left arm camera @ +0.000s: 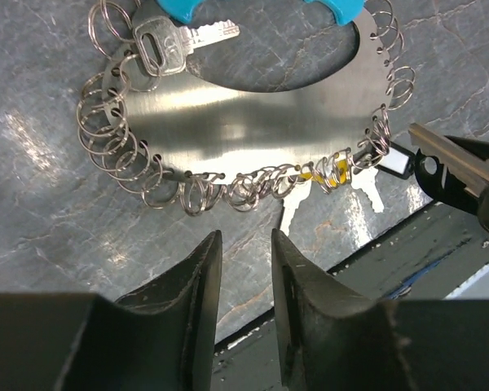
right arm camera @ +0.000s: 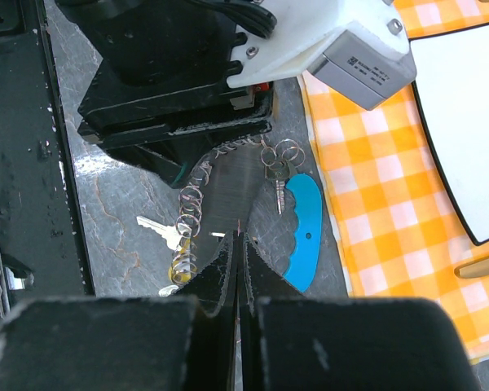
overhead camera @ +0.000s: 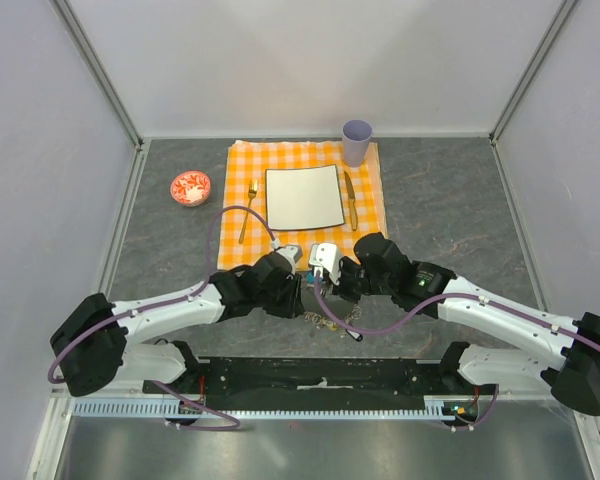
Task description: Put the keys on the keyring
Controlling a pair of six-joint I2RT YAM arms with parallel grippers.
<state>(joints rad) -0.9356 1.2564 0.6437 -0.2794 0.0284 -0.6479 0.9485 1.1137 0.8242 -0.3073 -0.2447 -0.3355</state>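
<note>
**Left arm** (overhead camera: pixel 170 310): white links with black joints, reaching from its base inward toward the centre. The forearm is low and the wrist is pitched down.

**Left gripper** (left arm camera: pixel 246 240): two dark tapered fingers (left arm camera: pixel 187 293) stand parted by a narrow gap, with nothing between them.

**Right arm** (overhead camera: pixel 505 315): mirrors the left, reaching inward, with the wrist angled down.

**Right gripper** (right arm camera: pixel 237 241): the fingers are pressed flat together along their length, with no gap at the tips.

**Relative position:** the right gripper's tip lies ahead and to the right of the left gripper's fingers. The two are close but apart.
</note>
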